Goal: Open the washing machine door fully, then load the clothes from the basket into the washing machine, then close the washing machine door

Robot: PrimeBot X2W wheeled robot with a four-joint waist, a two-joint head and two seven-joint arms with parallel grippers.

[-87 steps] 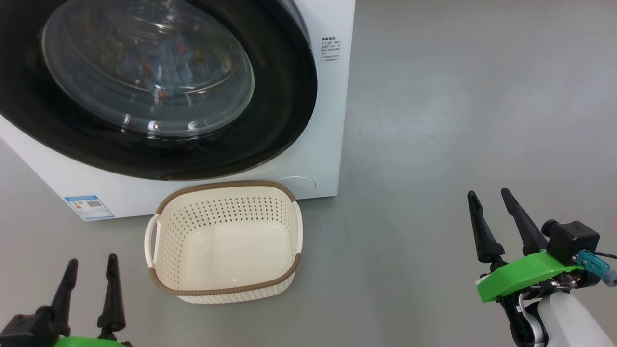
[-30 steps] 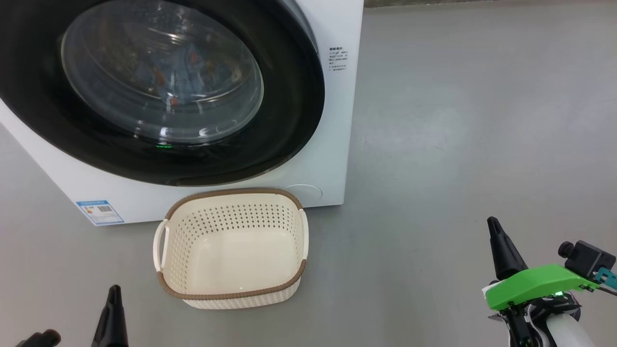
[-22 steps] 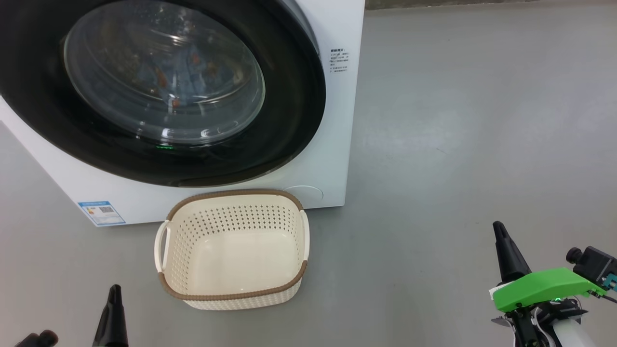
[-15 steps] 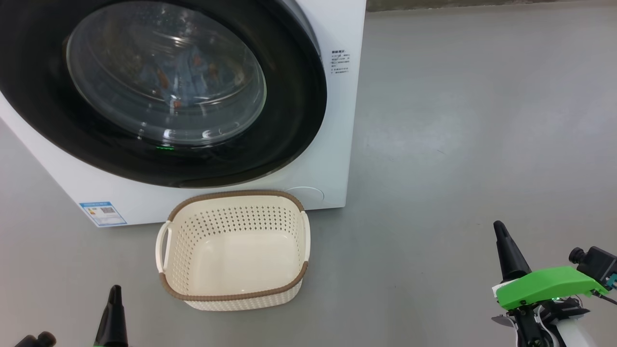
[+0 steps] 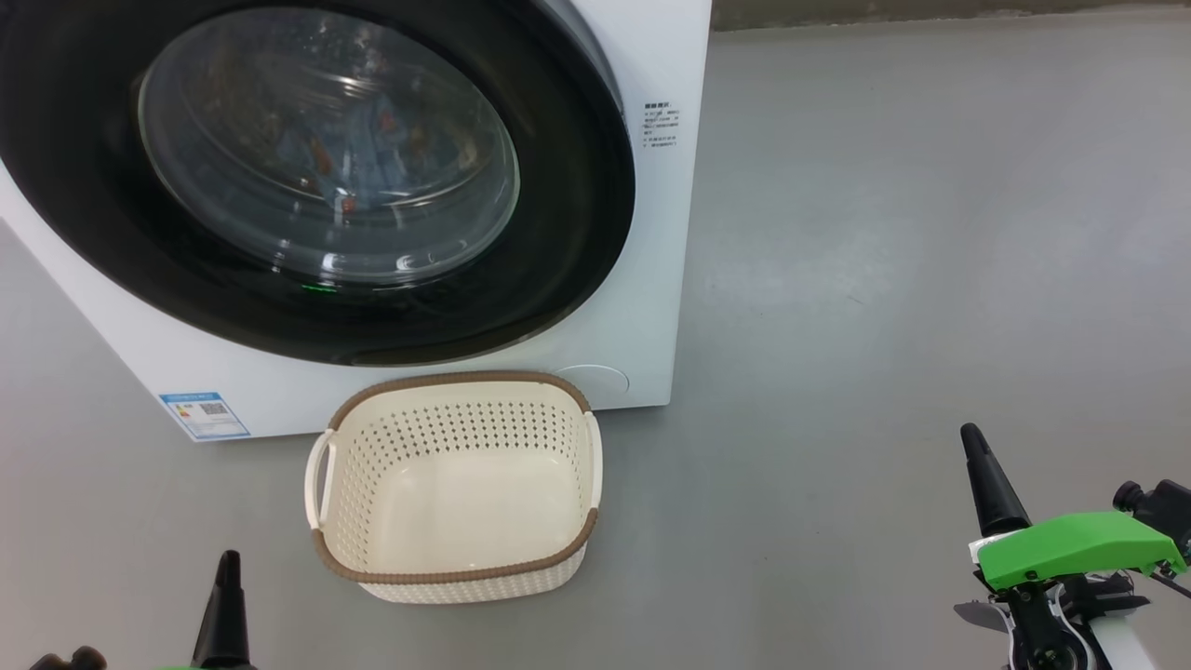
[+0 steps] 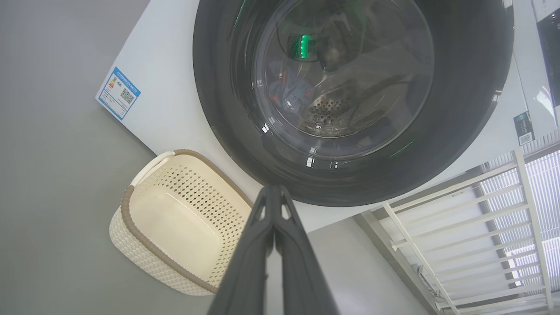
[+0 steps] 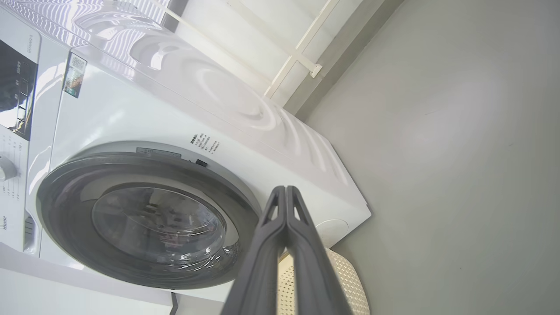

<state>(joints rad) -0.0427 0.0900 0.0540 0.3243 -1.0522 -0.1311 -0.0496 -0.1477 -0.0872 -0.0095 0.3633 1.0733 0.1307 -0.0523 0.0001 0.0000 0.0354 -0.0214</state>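
Head view: the door of the washing machine is closed, the clothes are visible inside, and the basket stands on the floor just in front. Left wrist view: the left gripper has its jaws clenched on nothing. Right wrist view: the right gripper has its jaws clenched on nothing.

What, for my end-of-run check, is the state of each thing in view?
washing machine door: shut.
clothes: loaded inside, seen through the door's window.
basket: empty, upright.
left gripper: shut, holding nothing.
right gripper: shut, holding nothing.
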